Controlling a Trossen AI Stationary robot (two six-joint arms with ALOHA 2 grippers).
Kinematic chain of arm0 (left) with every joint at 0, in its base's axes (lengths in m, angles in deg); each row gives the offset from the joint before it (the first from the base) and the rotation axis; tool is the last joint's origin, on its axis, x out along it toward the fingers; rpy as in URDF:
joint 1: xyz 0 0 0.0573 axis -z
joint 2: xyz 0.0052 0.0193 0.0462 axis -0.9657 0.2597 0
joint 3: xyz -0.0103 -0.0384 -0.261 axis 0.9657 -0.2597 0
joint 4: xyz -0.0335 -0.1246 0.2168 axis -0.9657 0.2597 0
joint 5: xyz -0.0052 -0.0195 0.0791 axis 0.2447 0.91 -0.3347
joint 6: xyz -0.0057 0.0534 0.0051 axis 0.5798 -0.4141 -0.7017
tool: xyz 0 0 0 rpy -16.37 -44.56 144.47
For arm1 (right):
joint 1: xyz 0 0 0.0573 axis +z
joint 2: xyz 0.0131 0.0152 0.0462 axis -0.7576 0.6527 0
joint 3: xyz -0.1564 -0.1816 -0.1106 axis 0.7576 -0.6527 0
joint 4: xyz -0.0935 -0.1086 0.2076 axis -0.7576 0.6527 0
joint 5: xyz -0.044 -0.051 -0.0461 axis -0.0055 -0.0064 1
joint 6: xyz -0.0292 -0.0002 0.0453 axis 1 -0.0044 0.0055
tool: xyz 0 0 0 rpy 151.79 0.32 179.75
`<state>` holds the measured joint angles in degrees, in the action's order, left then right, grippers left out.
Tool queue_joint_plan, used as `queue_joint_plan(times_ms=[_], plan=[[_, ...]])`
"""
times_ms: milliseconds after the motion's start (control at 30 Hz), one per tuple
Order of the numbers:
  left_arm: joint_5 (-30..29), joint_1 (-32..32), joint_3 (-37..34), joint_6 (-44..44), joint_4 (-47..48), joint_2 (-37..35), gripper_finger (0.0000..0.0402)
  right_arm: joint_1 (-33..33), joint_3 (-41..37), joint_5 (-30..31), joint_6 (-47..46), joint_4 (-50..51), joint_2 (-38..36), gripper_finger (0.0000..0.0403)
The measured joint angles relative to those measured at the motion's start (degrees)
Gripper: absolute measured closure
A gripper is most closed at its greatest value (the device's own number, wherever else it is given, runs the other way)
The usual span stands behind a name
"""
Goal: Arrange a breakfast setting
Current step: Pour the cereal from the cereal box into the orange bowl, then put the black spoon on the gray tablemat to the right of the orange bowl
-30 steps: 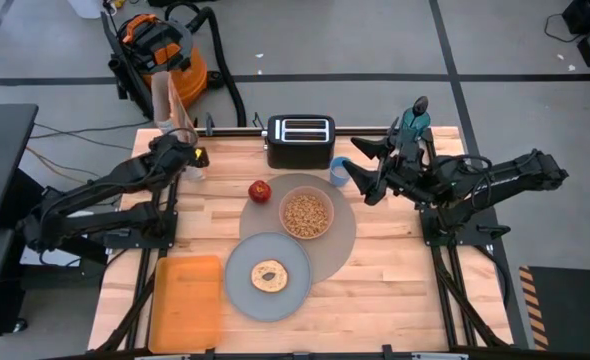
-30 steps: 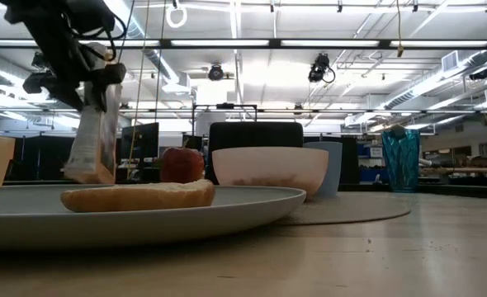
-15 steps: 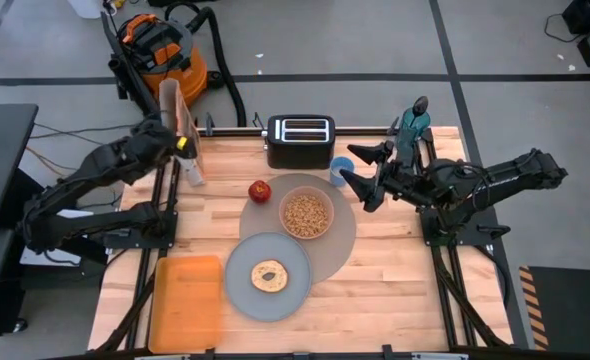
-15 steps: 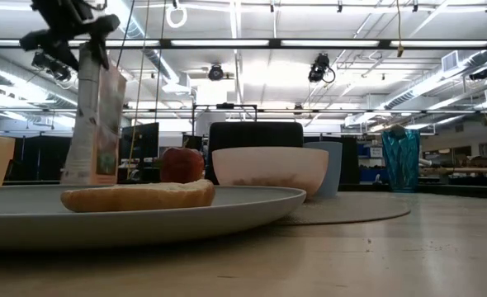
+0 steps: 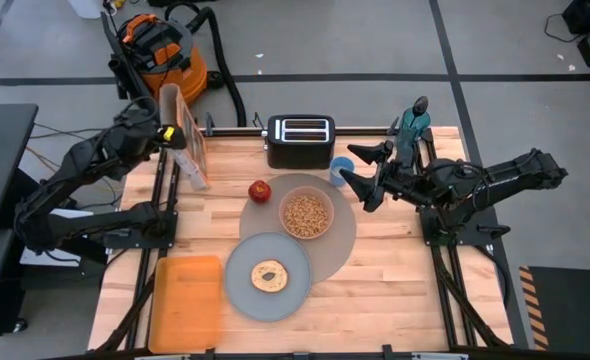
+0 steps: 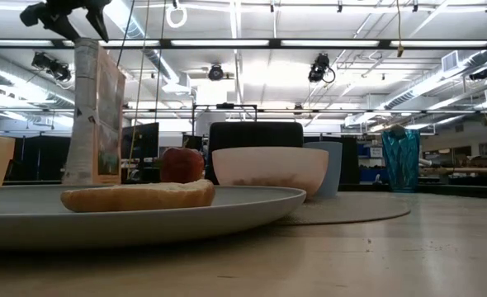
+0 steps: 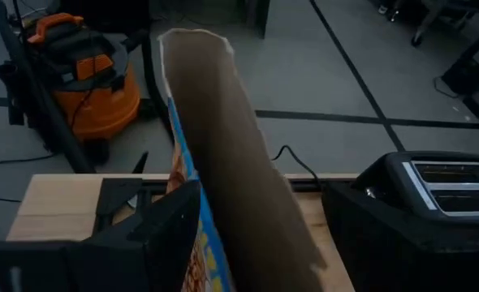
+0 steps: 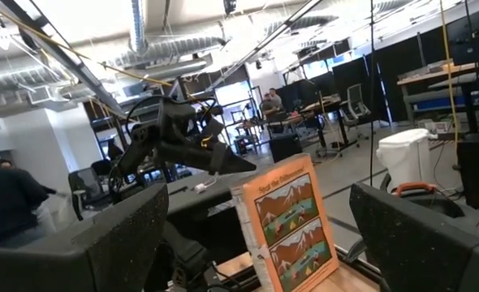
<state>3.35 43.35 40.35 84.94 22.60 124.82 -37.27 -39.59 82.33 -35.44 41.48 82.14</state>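
The pink bowl [image 5: 306,214] with cereal stands on the grey-brown mat [image 5: 343,245]. The grey plate [image 5: 237,290] bears a bread slice and overlaps the mat's near left. The red apple [image 5: 260,190] lies by the mat's far left edge. The blue cup [image 5: 339,166] stands at the mat's far right. A dark spoon stands in the teal glass. A cereal box [image 5: 187,145] stands upright at the table's far left, and it also shows in the low view [image 6: 91,115]. My left gripper [image 5: 163,133] is open at the box's open top. My right gripper [image 5: 356,175] is open, high above the table. My left gripper's fingers [image 7: 154,239] stand beside the cereal box's open top end [image 7: 215,138], coming from the table's left side. I cannot tell whether they touch it. The box stands on its bottom end on the table. My right gripper's fingers are well above the cup's height and do not touch it.
A black toaster [image 5: 299,141] stands at the far edge. An orange tray [image 5: 186,302] lies at the near left. A teal glass [image 5: 412,124] stands at the far right corner. Bare wood shows at the near right.
My left gripper has carried the cereal box toward the table's far left edge. The box hung tilted and clear of the table, and now it stands upright on the table. The gripper has risen at the box's top. My right gripper has moved slightly left toward the cup.
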Motion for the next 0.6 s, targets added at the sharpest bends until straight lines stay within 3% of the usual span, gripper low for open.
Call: queue_joint_plan(times_ms=[167, 367, 467, 600], plan=[[0.0, 0.0, 0.5, -0.2, -1.2, 0.0, 0.0129, 0.0, 0.0, 0.4, 0.0, 0.0, 0.0, 0.0011], [1.4, 0.0, 7.2, -6.6, -8.1, -0.1, 0.0127, -1.7, 0.0, 0.7, -0.4, 0.1, 0.0, 0.0011], [6.8, 0.0, 9.2, -11.7, -15.8, -0.1, 0.0127, -3.6, 0.0, 2.1, -0.2, 1.2, 0.0, 0.0011], [19.1, 1.6, 9.6, -19.7, -28.0, -0.1, 0.0127, -7.0, 1.8, 8.2, 0.9, 2.8, 0.8, 0.0012]])
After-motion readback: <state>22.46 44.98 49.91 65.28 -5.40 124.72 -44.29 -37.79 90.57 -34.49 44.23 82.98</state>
